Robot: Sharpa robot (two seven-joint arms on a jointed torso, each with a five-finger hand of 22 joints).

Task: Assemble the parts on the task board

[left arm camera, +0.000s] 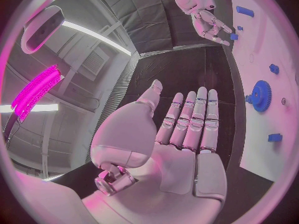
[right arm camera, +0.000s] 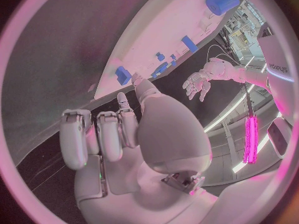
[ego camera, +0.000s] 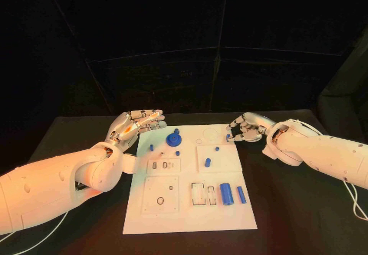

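Blue plastic cylinder (ego camera: pixel 226 193) near the white task board's (ego camera: pixel 153 218) front edge: rigid, light (likely slippery); grasp mid-length. Left hand (ego camera: pixel 136 125): fingers extended, holding nothing. Right hand (ego camera: pixel 247 127): fingers curled at a small blue peg (ego camera: pixel 227 137); contact cannot be confirmed.

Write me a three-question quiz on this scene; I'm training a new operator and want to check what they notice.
1. True or false: the left hand holds a blue part.
2. The blue gear lies: A) toward the task board's far end, B) at its near end, C) off it, on the table.
3. Which hand is curled beside the small blue piece at the board's far right corner?
Key: 1 false, it is stretched open and empty; 2 A; 3 the right hand.
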